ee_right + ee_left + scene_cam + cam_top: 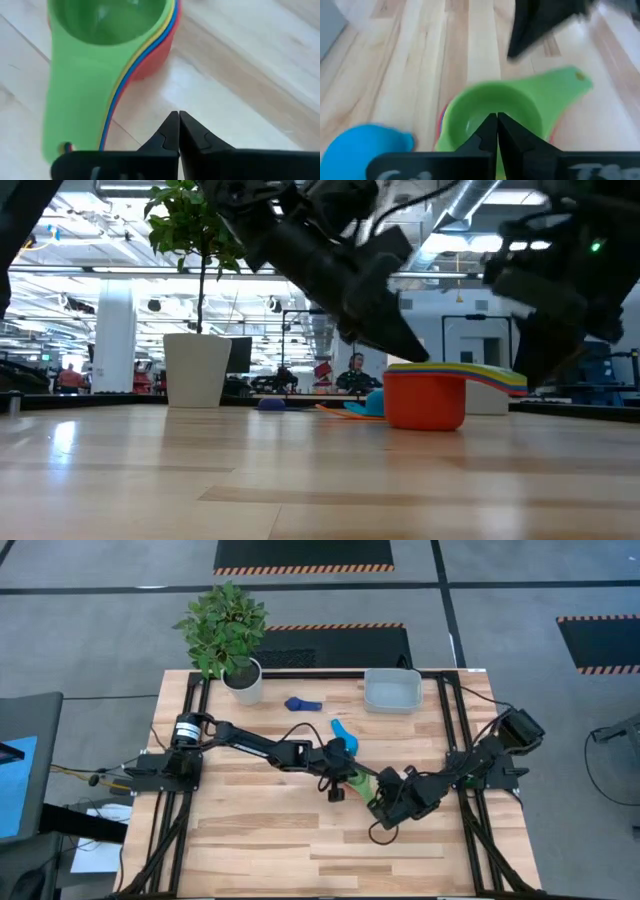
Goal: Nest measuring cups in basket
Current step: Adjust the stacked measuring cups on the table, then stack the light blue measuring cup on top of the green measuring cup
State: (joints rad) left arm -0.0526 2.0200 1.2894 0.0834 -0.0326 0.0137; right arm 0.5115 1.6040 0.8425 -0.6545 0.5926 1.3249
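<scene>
Pale wooden tabletop (260, 840) fills the overhead view, with a grey floor around it and a large lit hall beyond in the level view.

Left tool (337, 790) hangs near the middle of the tabletop, its fingers pressed together and holding nothing; its tip sits directly over the bowl of the green cup (492, 112). Right tool (383, 808) is just beside it, on the handle side of the same stack, fingers likewise pressed together and empty, with bare wood under the tip.

Between the two tools stands a nested stack of measuring cups (428, 395): a red cup (424, 402) at the bottom on the wood, then thin rims of blue and yellow, with the green cup on top. Their handles fan out together toward the right tool.

A light blue cup (343, 732) and an orange one lie together just beyond the stack. Farther back a dark blue cup (300, 704) lies alone, near a white plant pot (245, 683) holding a leafy plant.

The basket (392, 690) sits at the far edge of the tabletop, well apart from the stack; no cup shows inside it.

Judged from this, nesting is well under way but not finished: three cups are not yet in the stack, and nothing has gone into the basket.
</scene>
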